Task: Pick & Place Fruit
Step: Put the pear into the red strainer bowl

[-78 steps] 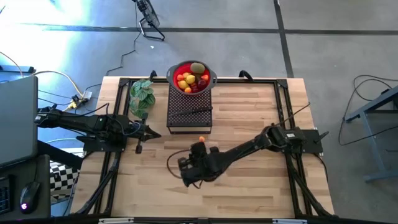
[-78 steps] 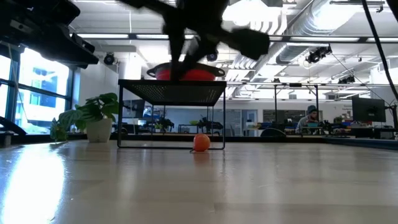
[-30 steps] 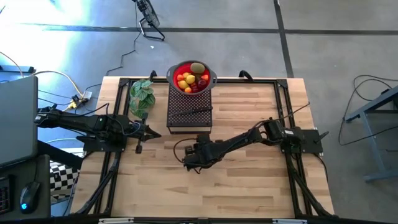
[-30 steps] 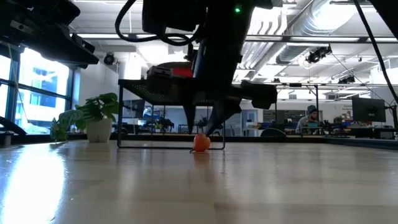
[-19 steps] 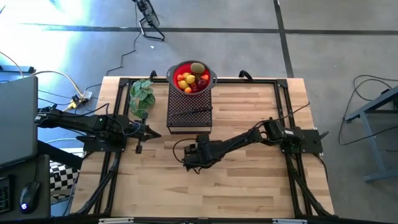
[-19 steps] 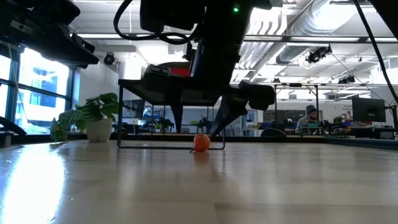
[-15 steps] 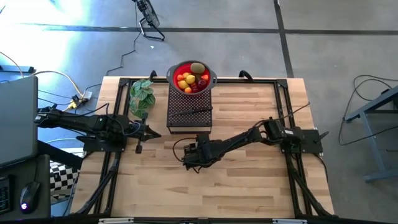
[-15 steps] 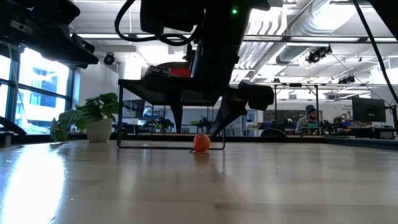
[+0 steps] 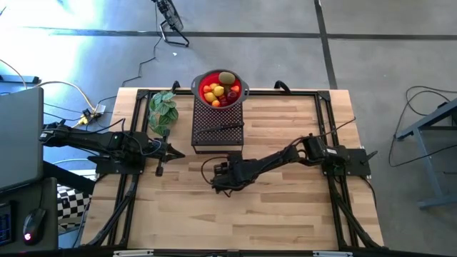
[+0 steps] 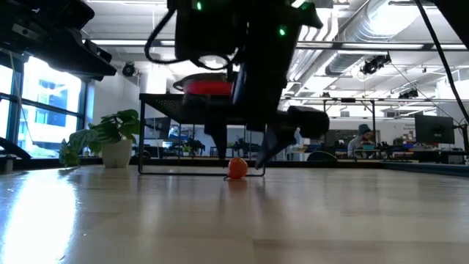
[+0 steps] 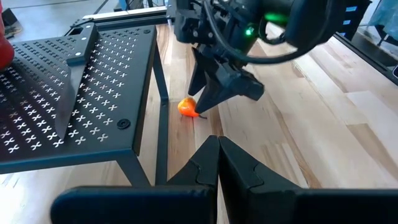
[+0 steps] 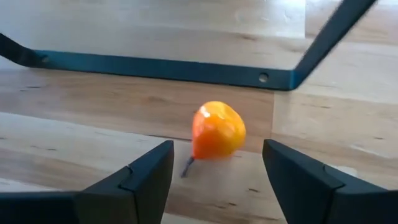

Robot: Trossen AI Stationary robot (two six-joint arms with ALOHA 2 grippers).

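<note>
One little orange fruit (image 12: 217, 131) sat loose on the table (image 9: 285, 207), right between the right gripper (image 12: 214, 177)'s spread fingers, not grabbed yet. The rest were piled in the red bowl (image 9: 201, 79) beyond it. The rack leg (image 12: 168, 67) crowded just ahead; open wood behind. The left gripper (image 11: 217, 163) was pinched together, idle.

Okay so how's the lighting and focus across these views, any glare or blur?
High view: blue-white glare washes the floor at upper left. Low view: right arm backlit, nearly a silhouette over the small orange fruit. Right wrist view: that fruit is a little soft; the open right end effector in the foreground looks sharp.
</note>
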